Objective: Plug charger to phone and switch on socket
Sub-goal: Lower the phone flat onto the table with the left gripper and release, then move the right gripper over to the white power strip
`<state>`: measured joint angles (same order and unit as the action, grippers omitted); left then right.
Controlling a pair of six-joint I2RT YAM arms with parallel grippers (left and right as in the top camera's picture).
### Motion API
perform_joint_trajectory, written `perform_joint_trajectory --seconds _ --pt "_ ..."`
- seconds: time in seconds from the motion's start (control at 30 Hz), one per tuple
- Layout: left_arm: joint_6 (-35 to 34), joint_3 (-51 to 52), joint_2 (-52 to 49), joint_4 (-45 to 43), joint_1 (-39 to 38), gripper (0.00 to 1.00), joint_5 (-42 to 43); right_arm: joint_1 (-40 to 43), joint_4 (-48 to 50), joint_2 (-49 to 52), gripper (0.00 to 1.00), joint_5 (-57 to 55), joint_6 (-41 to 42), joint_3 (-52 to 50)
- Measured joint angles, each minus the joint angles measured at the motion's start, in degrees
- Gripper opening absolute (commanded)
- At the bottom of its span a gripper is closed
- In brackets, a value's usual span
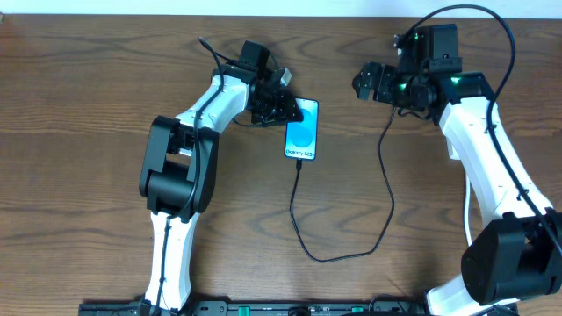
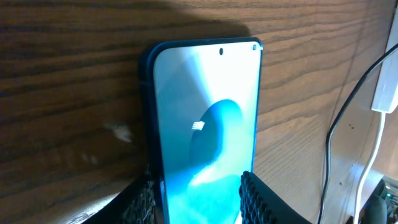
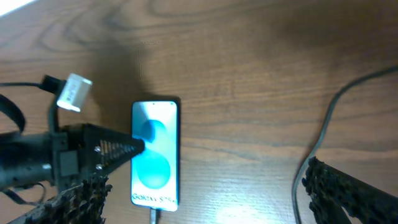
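Note:
The phone (image 1: 301, 130) lies flat on the table, blue screen up; it also shows in the left wrist view (image 2: 205, 118) and the right wrist view (image 3: 155, 149). The charger's black cable (image 1: 347, 254) runs from the phone's bottom edge, where its tip (image 3: 155, 216) sits in the phone, loops forward, then goes up under my right arm. My left gripper (image 1: 279, 107) is at the phone's top end, its fingers (image 2: 199, 202) partly open. My right gripper (image 1: 371, 83) is open and empty (image 3: 208, 190), to the right of the phone. A white block with a white cord (image 2: 388, 93) may be the socket; the overhead shows its cord and an edge of it.
The table is dark brown wood (image 1: 88, 88). A white tag (image 3: 74, 92) hangs on a black cable by my left wrist. The charger cable's upright stretch (image 1: 387, 175) lies between the phone and my right arm's white links (image 1: 492, 167).

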<state>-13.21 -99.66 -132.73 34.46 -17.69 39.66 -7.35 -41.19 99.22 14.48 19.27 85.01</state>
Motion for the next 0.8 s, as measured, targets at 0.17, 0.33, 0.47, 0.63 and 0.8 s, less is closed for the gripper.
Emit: perform_joint_trajectory --seconds 0.17,0.33,0.47,0.63,0.8 --pt "0.26 0.00 0.02 -0.02 0.00 0.67 -0.68 0.00 -2.10 0.00 0.99 -1.77 -0.66 0.00" --pt "0.22 -0.48 0.22 -0.02 0.02 0.75 -1.90 0.07 -4.28 0.00 0.99 -3.02 -0.70 0.00" --pt "0.15 -0.61 1.09 1.01 0.57 0.80 -5.84 1.29 -6.47 0.00 0.99 -3.43 -0.85 0.02" --pt "0.17 -0.59 3.61 4.02 2.73 0.88 -15.85 5.49 -12.57 0.00 0.99 -3.80 -1.03 1.01" --pt "0.20 -0.59 11.45 5.49 4.11 0.90 -27.04 10.69 -20.22 0.04 0.99 -5.46 -2.25 6.14"
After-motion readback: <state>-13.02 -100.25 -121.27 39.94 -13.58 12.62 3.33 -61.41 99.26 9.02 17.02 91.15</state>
